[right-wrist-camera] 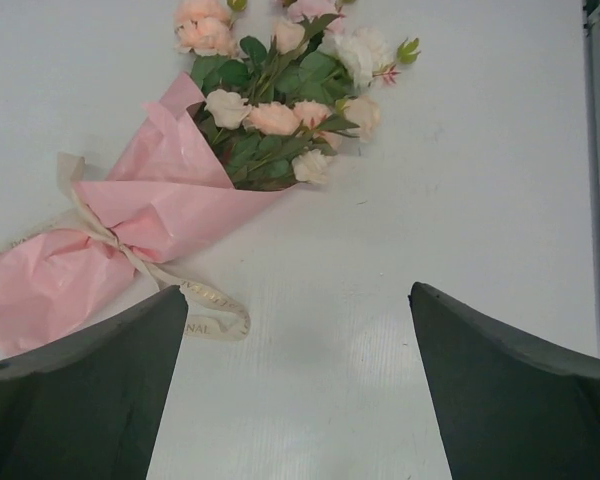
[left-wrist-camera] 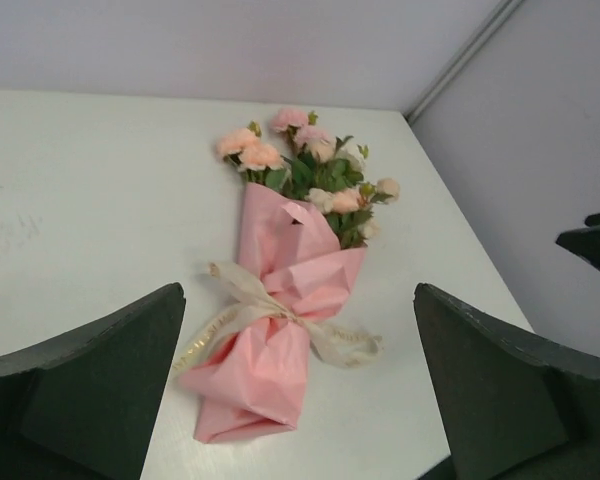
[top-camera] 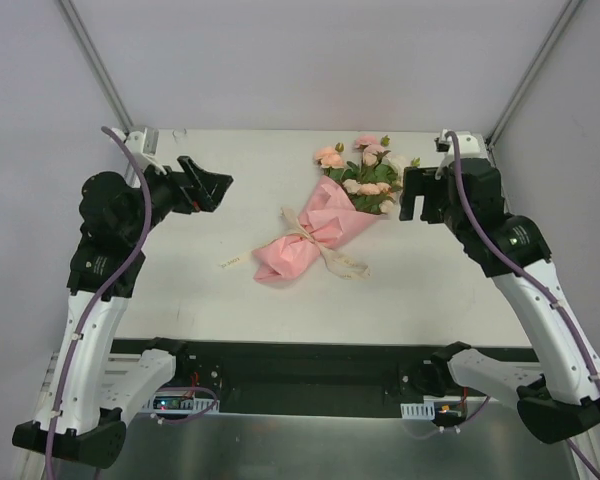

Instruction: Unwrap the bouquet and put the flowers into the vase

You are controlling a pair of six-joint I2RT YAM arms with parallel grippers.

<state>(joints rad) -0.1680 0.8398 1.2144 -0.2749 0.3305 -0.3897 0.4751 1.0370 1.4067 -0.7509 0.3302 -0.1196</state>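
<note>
Lying wrapped at scene centre, bouquet (top-camera: 320,228) is seen, flowers (top-camera: 368,170) far-right, tied end near-left | right gripper (top-camera: 417,212) is held wide, empty, just beside flowers | left gripper (top-camera: 220,193) is spread wide, empty, well apart leftward | right arm is judged nearer

The bouquet (top-camera: 320,228) lies wrapped between two raised arms.

I have the bouquet (top-camera: 315,235) lying flat on the white table (top-camera: 200,290), fully wrapped: a cone of pink paper (top-camera: 332,213) cinched near its narrow end by a cream ribbon (top-camera: 325,250) tied in a bow. The flowers (top-camera: 365,175) — pink, peach and cream roses with green leaves — spill from the wide end toward the far right, and the crumpled tail points near left.
</note>
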